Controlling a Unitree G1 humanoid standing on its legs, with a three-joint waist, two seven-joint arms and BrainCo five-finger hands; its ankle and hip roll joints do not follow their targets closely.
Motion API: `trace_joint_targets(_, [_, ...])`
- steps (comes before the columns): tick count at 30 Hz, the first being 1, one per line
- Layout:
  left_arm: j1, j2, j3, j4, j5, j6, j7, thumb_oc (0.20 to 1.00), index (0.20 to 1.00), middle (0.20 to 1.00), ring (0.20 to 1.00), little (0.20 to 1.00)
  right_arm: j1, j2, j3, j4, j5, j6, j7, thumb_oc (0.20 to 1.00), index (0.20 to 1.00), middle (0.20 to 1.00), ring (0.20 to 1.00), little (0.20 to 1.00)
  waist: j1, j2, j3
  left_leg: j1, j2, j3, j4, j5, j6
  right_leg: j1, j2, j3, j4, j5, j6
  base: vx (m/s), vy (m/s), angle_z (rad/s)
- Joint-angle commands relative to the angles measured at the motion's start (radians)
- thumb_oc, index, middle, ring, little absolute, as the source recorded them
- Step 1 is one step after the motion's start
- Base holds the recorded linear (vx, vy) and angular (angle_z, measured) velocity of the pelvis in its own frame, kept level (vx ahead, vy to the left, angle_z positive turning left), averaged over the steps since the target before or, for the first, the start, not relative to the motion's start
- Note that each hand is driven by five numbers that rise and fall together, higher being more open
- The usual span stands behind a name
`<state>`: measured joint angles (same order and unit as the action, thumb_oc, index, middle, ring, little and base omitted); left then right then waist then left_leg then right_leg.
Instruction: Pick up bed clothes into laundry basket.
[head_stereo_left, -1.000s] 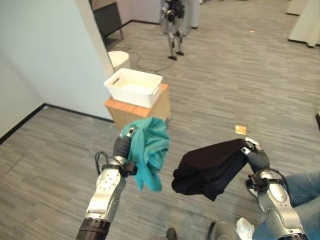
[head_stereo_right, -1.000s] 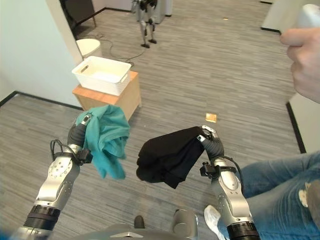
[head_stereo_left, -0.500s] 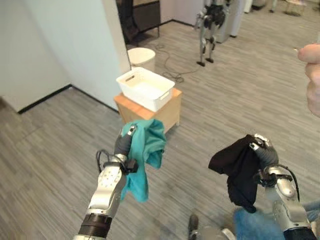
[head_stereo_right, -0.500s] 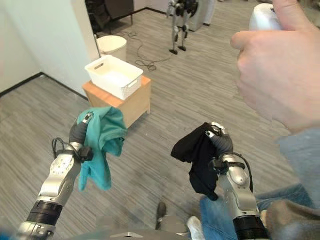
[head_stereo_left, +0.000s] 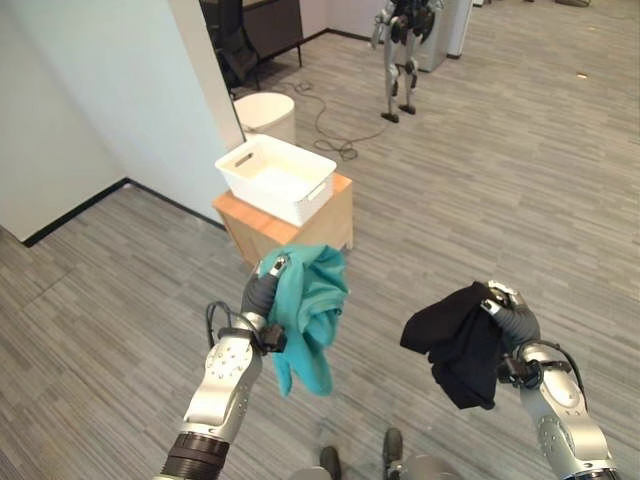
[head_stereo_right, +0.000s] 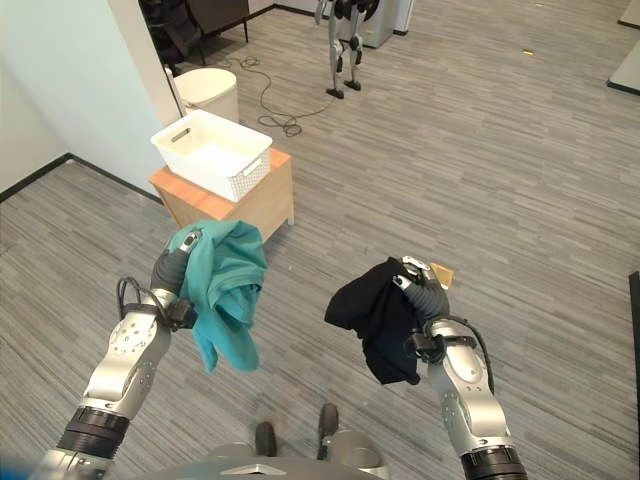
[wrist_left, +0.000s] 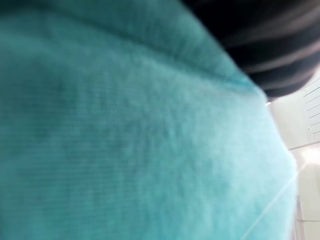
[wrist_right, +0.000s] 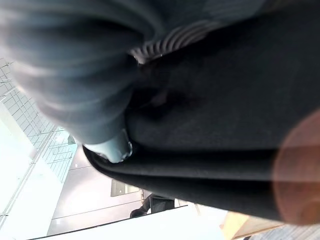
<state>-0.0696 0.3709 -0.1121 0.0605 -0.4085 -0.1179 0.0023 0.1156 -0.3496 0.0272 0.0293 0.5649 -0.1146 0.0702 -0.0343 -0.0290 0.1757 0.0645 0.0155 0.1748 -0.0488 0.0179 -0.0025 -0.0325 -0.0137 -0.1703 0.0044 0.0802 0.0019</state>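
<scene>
A teal garment (head_stereo_left: 312, 310) hangs from my left hand (head_stereo_left: 263, 292), whose fingers are curled into the cloth at chest height; the same cloth (wrist_left: 130, 130) covers the left wrist view. My right hand (head_stereo_left: 510, 318) is shut on a bunched black garment (head_stereo_left: 455, 340), which droops to its left; that black cloth (wrist_right: 225, 125) lies against the hand in the right wrist view. The white laundry basket (head_stereo_left: 276, 178) stands on a low wooden cabinet (head_stereo_left: 300, 222) ahead of me, beyond the left hand, with nothing visible inside.
A white wall corner (head_stereo_left: 150, 110) rises left of the basket. A round white bin (head_stereo_left: 266, 113) sits behind it, with a dark chair (head_stereo_left: 232, 45) farther back. Another humanoid robot (head_stereo_left: 400, 40) stands at the far end. Grey plank floor (head_stereo_left: 500, 200) spreads open to the right.
The camera view has swung, and the person's hand has left the picture. Both garments stay held; the black one now hangs more bunched under my right hand.
</scene>
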Motion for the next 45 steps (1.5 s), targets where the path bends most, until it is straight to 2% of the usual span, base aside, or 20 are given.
trace_joint_targets(1, [-0.035, 0.052, 0.062, 0.032, 0.003, -0.042, 0.033, 0.200, 0.200, 0.200, 0.200, 0.200, 0.010, 0.028, -0.079, 0.024, 0.086, -0.062, -0.045, 0.200, 0.200, 0.200, 0.200, 0.200, -0.039, 0.012, -0.003, 0.004, 0.046, -0.014, 0.082, -0.082, -0.021, 0.022, -0.105, 0.083, 0.103, -0.135, 0.138, -0.11, -0.007, 0.02])
trace_joint_targets(13, [-0.006, 0.050, 0.150, 0.046, -0.020, -0.046, 0.094, 0.200, 0.200, 0.200, 0.200, 0.200, -0.021, -0.003, -0.101, -0.010, 0.000, -0.061, -0.059, 0.200, 0.200, 0.200, 0.200, 0.200, -0.017, 0.010, -0.006, 0.029, 0.052, -0.034, 0.060, -0.056, -0.025, 0.051, -0.104, 0.040, 0.114, -0.158, 0.119, -0.03, -0.029, 0.05])
trace_joint_targets(14, [-0.011, 0.051, 0.170, 0.034, -0.048, -0.062, 0.084, 0.200, 0.200, 0.200, 0.200, 0.200, -0.023, -0.019, -0.111, 0.015, -0.006, -0.067, -0.061, 0.200, 0.200, 0.200, 0.200, 0.200, 0.002, -0.005, 0.009, -0.016, 0.068, -0.052, 0.153, -0.053, -0.060, 0.082, -0.108, 0.001, 0.091, -0.171, 0.103, -0.23, -0.227, 0.02])
trace_joint_targets(15, [-0.008, 0.047, 0.178, 0.030, -0.071, -0.070, 0.082, 0.200, 0.200, 0.200, 0.200, 0.200, -0.036, -0.046, -0.116, 0.041, -0.001, -0.071, -0.064, 0.200, 0.200, 0.200, 0.200, 0.200, 0.039, -0.020, 0.058, -0.137, 0.091, -0.085, 0.353, 0.013, -0.116, 0.126, -0.116, -0.053, 0.088, -0.195, 0.073, -0.26, -0.218, 0.07])
trace_joint_targets(16, [-0.002, 0.041, 0.182, 0.032, -0.078, -0.068, 0.091, 0.200, 0.200, 0.200, 0.200, 0.200, -0.047, -0.059, -0.118, 0.043, -0.006, -0.071, -0.072, 0.200, 0.200, 0.200, 0.200, 0.200, 0.039, -0.017, 0.066, -0.186, 0.106, -0.107, 0.389, 0.032, -0.121, 0.136, -0.121, -0.082, 0.087, -0.200, 0.071, -0.16, -0.036, 0.71])
trace_joint_targets(18, [0.022, 0.034, 0.200, 0.032, -0.080, -0.065, 0.098, 0.200, 0.200, 0.200, 0.200, 0.200, -0.047, -0.054, -0.132, 0.031, 0.012, -0.073, -0.075, 0.200, 0.200, 0.200, 0.200, 0.200, 0.043, -0.016, 0.060, -0.197, 0.149, -0.102, 0.328, 0.034, -0.112, 0.159, -0.144, -0.106, 0.075, -0.206, 0.087, 0.03, 0.080, 1.71])
trace_joint_targets(20, [0.022, 0.034, 0.200, 0.032, -0.080, -0.065, 0.098, 0.200, 0.200, 0.200, 0.200, 0.200, -0.047, -0.054, -0.132, 0.031, 0.012, -0.073, -0.075, 0.200, 0.200, 0.200, 0.200, 0.200, 0.043, -0.016, 0.060, -0.197, 0.149, -0.102, 0.328, 0.034, -0.112, 0.159, -0.144, -0.106, 0.075, -0.206, 0.087, 0.10, 0.082, 0.69])
trace_joint_targets(21, [0.071, 0.037, 0.240, 0.038, -0.083, -0.066, 0.113, 0.200, 0.200, 0.200, 0.200, 0.200, -0.042, -0.046, -0.140, 0.013, 0.023, -0.081, -0.074, 0.200, 0.200, 0.200, 0.200, 0.200, 0.054, -0.006, 0.038, -0.191, 0.200, -0.085, 0.202, 0.072, -0.111, 0.183, -0.160, -0.120, 0.045, -0.203, 0.111, 0.17, 0.142, 0.13])
trace_joint_targets(22, [0.071, 0.037, 0.240, 0.038, -0.083, -0.066, 0.113, 0.200, 0.200, 0.200, 0.200, 0.200, -0.042, -0.046, -0.140, 0.013, 0.023, -0.081, -0.074, 0.200, 0.200, 0.200, 0.200, 0.200, 0.054, -0.006, 0.038, -0.190, 0.199, -0.085, 0.201, 0.073, -0.111, 0.183, -0.160, -0.120, 0.045, -0.203, 0.111, 0.55, 0.463, 0.18])
trace_joint_targets(23, [0.081, 0.067, 0.272, 0.060, -0.058, -0.069, 0.131, 0.200, 0.200, 0.200, 0.200, 0.200, -0.044, -0.086, -0.147, 0.009, -0.003, -0.080, -0.083, 0.200, 0.200, 0.200, 0.200, 0.200, 0.073, 0.025, 0.019, -0.252, 0.239, -0.050, 0.096, 0.168, -0.149, 0.250, -0.185, -0.123, 0.004, -0.216, 0.135, 0.53, 0.435, 0.10])
trace_joint_targets(25, [0.086, 0.078, 0.288, 0.060, -0.049, -0.073, 0.132, 0.200, 0.200, 0.200, 0.200, 0.200, -0.045, -0.095, -0.145, -0.001, -0.022, -0.072, -0.075, 0.200, 0.200, 0.200, 0.200, 0.200, 0.081, 0.025, 0.008, -0.255, 0.233, -0.060, 0.109, 0.168, -0.154, 0.272, -0.201, -0.117, -0.003, -0.216, 0.141, 0.47, 0.382, 0.32])
trace_joint_targets(28, [0.107, 0.086, 0.324, 0.055, -0.032, -0.082, 0.141, 0.200, 0.200, 0.200, 0.200, 0.200, -0.050, -0.069, -0.149, -0.001, -0.029, -0.067, -0.075, 0.200, 0.200, 0.200, 0.200, 0.200, 0.090, 0.005, -0.022, -0.269, 0.179, -0.047, 0.224, 0.068, -0.119, 0.293, -0.307, -0.086, 0.060, -0.172, 0.170, 0.40, 0.322, -0.06])
trace_joint_targets(29, [0.107, 0.087, 0.325, 0.054, -0.032, -0.081, 0.141, 0.200, 0.200, 0.200, 0.200, 0.200, -0.051, -0.068, -0.149, -0.001, -0.029, -0.067, -0.075, 0.200, 0.200, 0.200, 0.200, 0.200, 0.093, 0.005, -0.024, -0.272, 0.179, -0.044, 0.224, 0.069, -0.116, 0.286, -0.308, -0.082, 0.061, -0.169, 0.171, 0.27, 0.319, -0.20])
trace_joint_targets(30, [0.113, 0.092, 0.343, 0.037, -0.030, -0.086, 0.142, 0.200, 0.200, 0.200, 0.200, 0.200, -0.061, -0.033, -0.140, 0.003, -0.016, -0.073, -0.073, 0.200, 0.200, 0.200, 0.200, 0.200, 0.097, -0.001, -0.014, -0.248, 0.141, -0.022, 0.231, 0.028, -0.068, 0.217, -0.350, -0.030, 0.212, -0.079, 0.156, 0.24, 0.359, 0.06])
trace_joint_targets(32, [0.110, 0.112, 0.356, 0.037, -0.023, -0.087, 0.149, 0.200, 0.200, 0.200, 0.200, 0.200, -0.074, -0.035, -0.119, -0.001, -0.044, -0.067, -0.067, 0.200, 0.200, 0.200, 0.200, 0.200, 0.089, 0.002, -0.001, -0.204, 0.103, 0.001, 0.216, -0.006, -0.026, 0.140, -0.378, -0.003, 0.348, 0.022, 0.143, 0.30, 0.440, 0.07])
trace_joint_targets(35, [0.110, 0.135, 0.371, 0.022, 0.003, -0.084, 0.164, 0.200, 0.200, 0.200, 0.200, 0.200, -0.081, -0.027, -0.107, -0.003, -0.048, -0.064, -0.066, 0.200, 0.200, 0.200, 0.200, 0.200, 0.075, 0.019, 0.029, -0.119, 0.056, 0.049, 0.190, -0.056, 0.031, 0.065, -0.426, -0.051, 0.510, 0.084, 0.139, 0.29, 0.401, -0.39])
trace_joint_targets(38, [0.108, 0.133, 0.385, -0.003, 0.007, -0.088, 0.162, 0.200, 0.200, 0.200, 0.200, 0.200, -0.063, -0.025, -0.131, 0.000, -0.052, -0.055, -0.063, 0.200, 0.200, 0.200, 0.200, 0.200, 0.039, 0.033, 0.046, -0.035, 0.049, 0.053, 0.136, -0.079, 0.042, -0.048, -0.351, -0.053, 0.580, -0.001, 0.136, 0.30, 0.235, -0.30])
trace_joint_targets(41, [0.081, 0.132, 0.367, 0.002, 0.007, -0.092, 0.159, 0.200, 0.200, 0.200, 0.200, 0.200, -0.042, -0.032, -0.160, 0.003, -0.042, -0.057, -0.064, 0.200, 0.200, 0.200, 0.200, 0.200, -0.005, 0.037, 0.070, 0.039, 0.036, 0.043, 0.091, -0.102, 0.032, -0.149, -0.268, -0.074, 0.508, -0.079, 0.134, 0.32, 0.084, -0.14])
trace_joint_targets(42, [0.076, 0.128, 0.363, 0.014, 0.006, -0.094, 0.162, 0.200, 0.200, 0.200, 0.200, 0.200, -0.031, -0.031, -0.173, 0.005, -0.032, -0.061, -0.066, 0.200, 0.200, 0.200, 0.200, 0.200, -0.025, 0.032, 0.075, 0.069, 0.028, 0.036, 0.076, -0.115, 0.024, -0.175, -0.223, -0.063, 0.431, -0.094, 0.135, 0.37, -0.014, -0.13])
trace_joint_targets(45, [0.042, 0.117, 0.339, 0.039, 0.006, -0.094, 0.152, 0.200, 0.200, 0.200, 0.200, 0.200, 0.006, -0.026, -0.203, 0.013, -0.017, -0.074, -0.069, 0.200, 0.200, 0.200, 0.200, 0.200, -0.074, 0.014, 0.066, 0.149, 0.011, 0.015, 0.038, -0.147, -0.006, -0.212, -0.139, -0.031, 0.159, -0.046, 0.155, 0.47, -0.077, 0.07])
